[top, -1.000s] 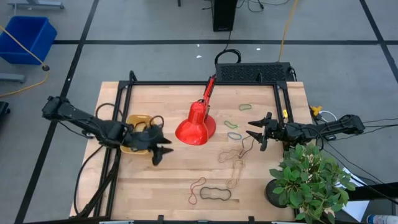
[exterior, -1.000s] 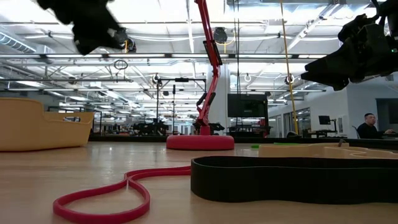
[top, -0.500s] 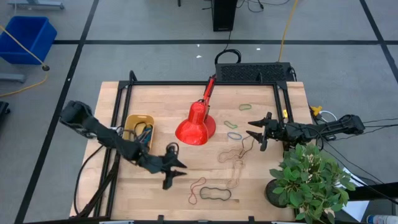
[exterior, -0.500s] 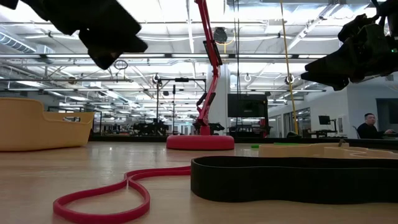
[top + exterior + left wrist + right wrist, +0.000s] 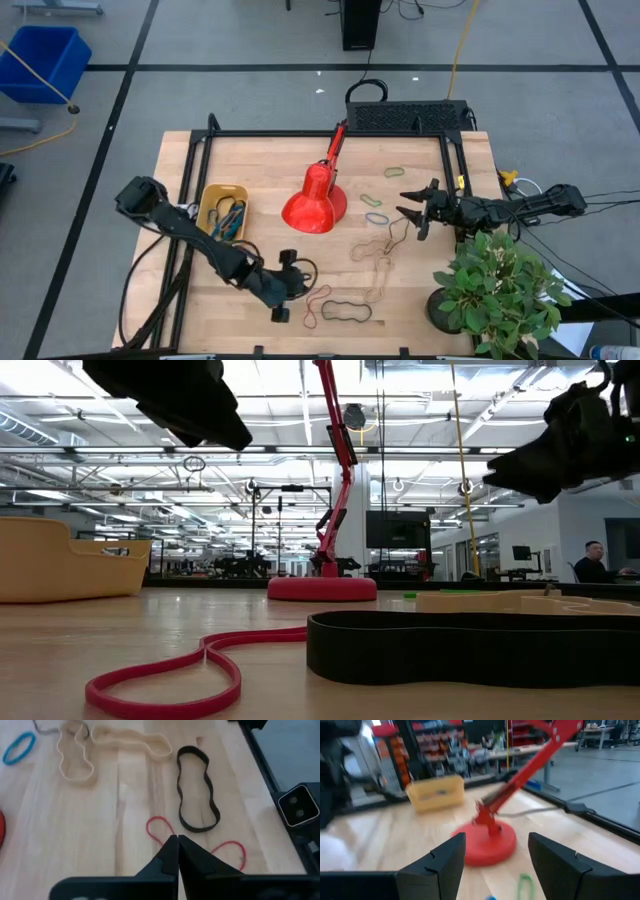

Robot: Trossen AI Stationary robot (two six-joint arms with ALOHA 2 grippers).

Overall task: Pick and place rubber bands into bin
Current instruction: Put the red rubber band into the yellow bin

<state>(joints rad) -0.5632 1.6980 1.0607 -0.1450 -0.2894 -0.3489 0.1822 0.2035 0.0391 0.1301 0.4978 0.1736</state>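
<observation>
Left gripper (image 5: 177, 851) closed, empty, above red band (image 5: 165, 834) (black band (image 5: 198, 790) beside). Right gripper (image 5: 413, 208) open, near lamp (image 5: 316, 202). Bin (image 5: 208, 198) holds bands.

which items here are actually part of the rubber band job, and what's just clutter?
Job:
- red rubber band
- black rubber band
- tan rubber bands
- blue rubber band
- green rubber bands
- yellow bin, some bands inside
- left gripper, shut
- right gripper, open

Clutter:
- red lamp
- potted plant
- blue crate
</observation>
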